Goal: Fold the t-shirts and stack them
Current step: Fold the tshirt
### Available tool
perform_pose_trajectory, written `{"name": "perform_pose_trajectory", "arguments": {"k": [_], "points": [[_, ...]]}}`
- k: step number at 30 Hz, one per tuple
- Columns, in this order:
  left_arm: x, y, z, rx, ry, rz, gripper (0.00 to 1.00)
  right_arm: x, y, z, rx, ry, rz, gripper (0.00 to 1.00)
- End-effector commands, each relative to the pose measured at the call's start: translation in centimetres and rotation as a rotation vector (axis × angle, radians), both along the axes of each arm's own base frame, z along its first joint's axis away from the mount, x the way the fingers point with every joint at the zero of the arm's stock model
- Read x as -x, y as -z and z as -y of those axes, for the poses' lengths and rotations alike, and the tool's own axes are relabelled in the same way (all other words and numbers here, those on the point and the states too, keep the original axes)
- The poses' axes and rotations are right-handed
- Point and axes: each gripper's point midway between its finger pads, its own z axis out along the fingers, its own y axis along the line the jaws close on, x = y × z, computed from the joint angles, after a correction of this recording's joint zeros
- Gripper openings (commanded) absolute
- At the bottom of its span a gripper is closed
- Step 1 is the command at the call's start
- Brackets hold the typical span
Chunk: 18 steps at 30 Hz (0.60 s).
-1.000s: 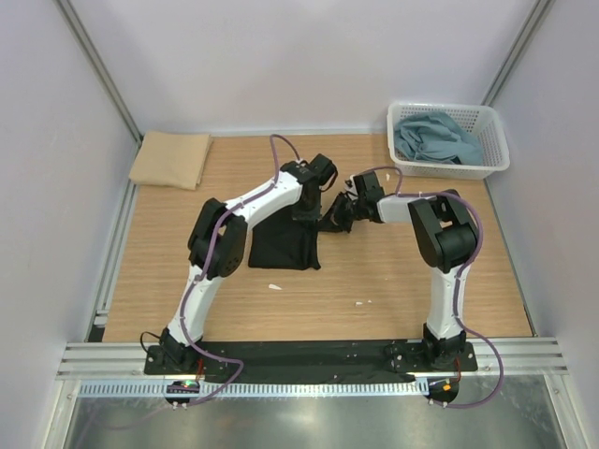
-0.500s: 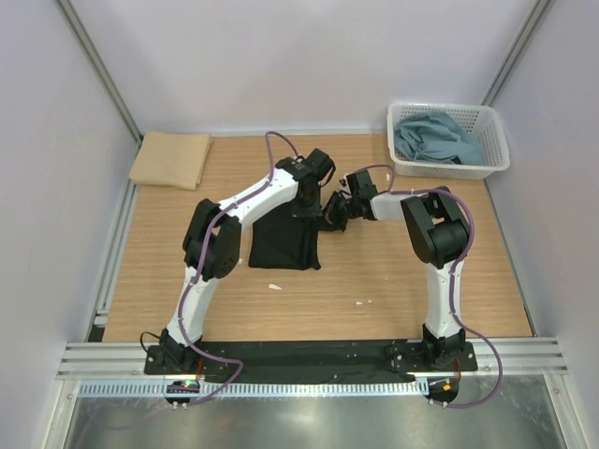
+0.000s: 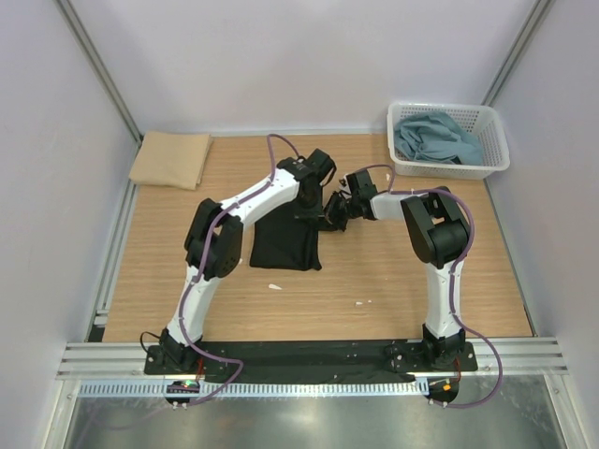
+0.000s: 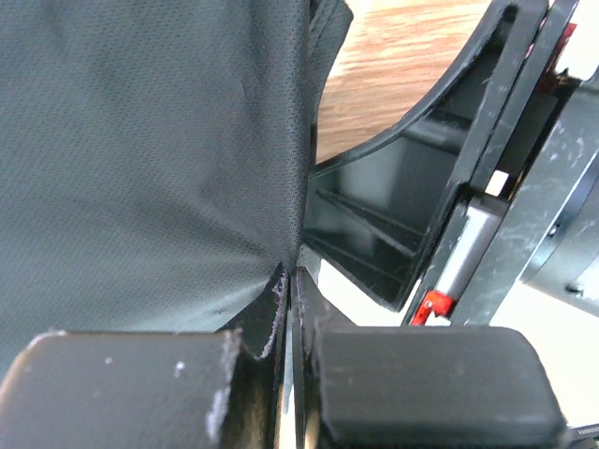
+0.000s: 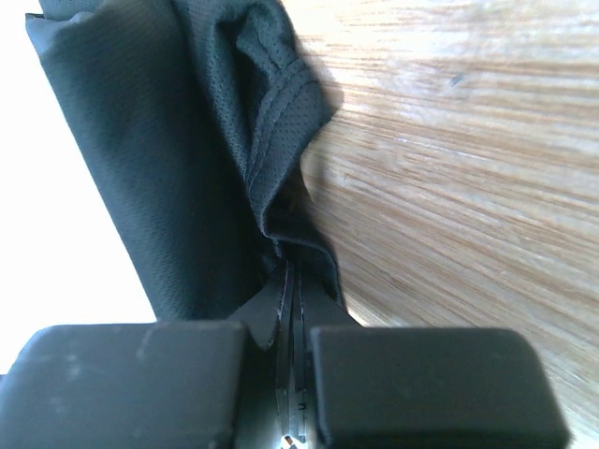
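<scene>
Top external: the right gripper (image 3: 335,213) has nudged in right beside the left gripper (image 3: 309,208), at the far edge of the black t-shirt (image 3: 284,245). Left wrist: jaws clamped on cloth that spreads to their left. Right wrist: jaws have just pinched shut on a hem bunched ahead of them. With both arms gripping, the next fold looks ready.

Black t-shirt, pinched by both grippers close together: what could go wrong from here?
The left gripper and right gripper sit very close together; a pull could knock them together. Each pinches only a thin edge of the black t-shirt, which may slip out. Cloth bunches at the right gripper, so the fold may wrinkle.
</scene>
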Motion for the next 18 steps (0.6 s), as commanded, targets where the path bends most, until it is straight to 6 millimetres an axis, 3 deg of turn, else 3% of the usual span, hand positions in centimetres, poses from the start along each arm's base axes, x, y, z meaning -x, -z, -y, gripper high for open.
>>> {"name": "perform_pose_trajectory", "arguments": {"k": [1,6,14,18], "points": [[-0.8,-1.1,1.2,0.045,-0.008,0.02,0.0,0.2,1.9,0.8,0.067,0.013,-0.025,0.03],[-1.2,-1.4,1.8,0.059,-0.008,0.028,0.0,0.6,2.2,0.9,0.072,0.01,-0.034,0.03],[-1.1,1.0,1.8,0.044,0.0,-0.014,0.0,0.7,2.1,0.9,0.068,0.007,-0.037,0.03],[-1.7,0.2,1.3,0.053,0.004,0.007,0.12,0.6,1.5,1.4,0.082,0.003,-0.031,0.02]]}}
